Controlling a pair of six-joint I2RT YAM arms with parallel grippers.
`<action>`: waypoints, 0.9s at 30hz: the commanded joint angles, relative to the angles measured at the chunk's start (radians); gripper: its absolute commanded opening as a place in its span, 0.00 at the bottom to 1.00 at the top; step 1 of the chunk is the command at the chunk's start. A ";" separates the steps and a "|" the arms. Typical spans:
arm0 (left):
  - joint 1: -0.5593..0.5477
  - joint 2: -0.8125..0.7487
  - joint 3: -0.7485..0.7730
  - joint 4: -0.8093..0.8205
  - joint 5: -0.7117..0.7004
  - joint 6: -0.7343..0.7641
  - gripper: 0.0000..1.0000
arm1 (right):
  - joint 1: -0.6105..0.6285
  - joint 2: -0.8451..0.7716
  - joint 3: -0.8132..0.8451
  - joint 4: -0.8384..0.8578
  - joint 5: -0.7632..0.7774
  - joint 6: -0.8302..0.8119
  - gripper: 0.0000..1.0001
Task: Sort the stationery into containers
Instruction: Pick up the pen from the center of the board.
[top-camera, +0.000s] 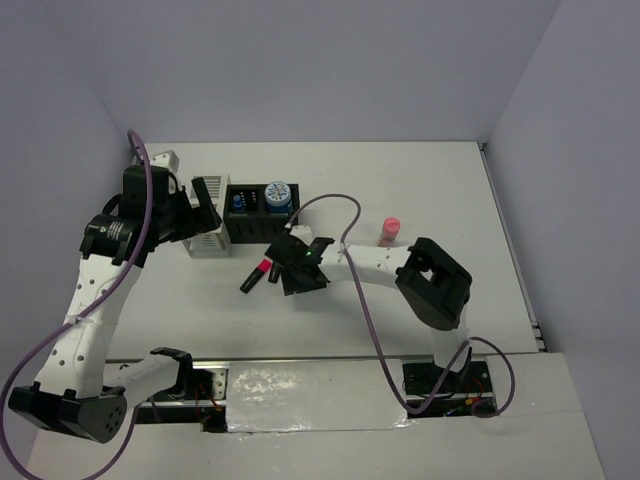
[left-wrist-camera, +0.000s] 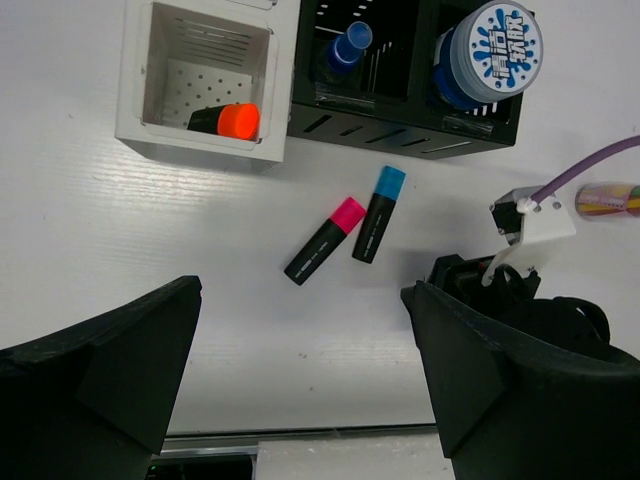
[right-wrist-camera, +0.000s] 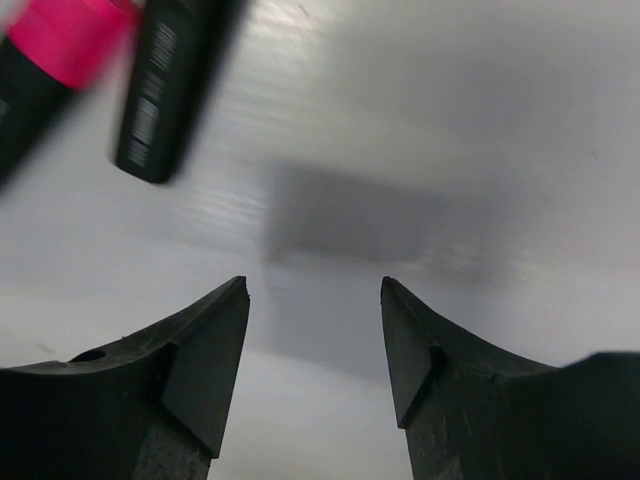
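Observation:
The white organizer (left-wrist-camera: 136, 90) holds the orange-capped highlighter (left-wrist-camera: 225, 122) in one compartment. The black organizer (left-wrist-camera: 400, 135) beside it holds the blue-capped bottle (left-wrist-camera: 345, 50) and one blue tub with a white lid. The pink-capped highlighter (left-wrist-camera: 325, 240) and the blue-capped highlighter (left-wrist-camera: 378, 214) lie side by side on the table in front of the organizers. My right gripper (right-wrist-camera: 315, 300) is open and empty, low over the table just beside them. My left gripper (left-wrist-camera: 300, 370) is open and empty, high above the white organizer (top-camera: 205, 240). A clear container with a pink lid (top-camera: 390, 230) stands to the right.
The right arm's purple cable (top-camera: 340, 200) loops over the table behind its wrist. The black organizer (top-camera: 258, 212) stands close behind the right gripper (top-camera: 284, 270). Walls enclose the table at the back and sides.

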 joint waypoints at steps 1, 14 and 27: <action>0.004 -0.015 0.038 -0.008 -0.056 -0.012 0.99 | 0.011 0.054 0.129 -0.061 0.045 0.063 0.63; 0.004 -0.058 0.018 -0.022 -0.083 -0.014 0.99 | 0.011 0.331 0.534 -0.365 0.205 0.256 0.65; 0.004 -0.067 0.007 -0.033 -0.083 0.021 0.99 | 0.014 0.316 0.481 -0.243 0.153 0.241 0.64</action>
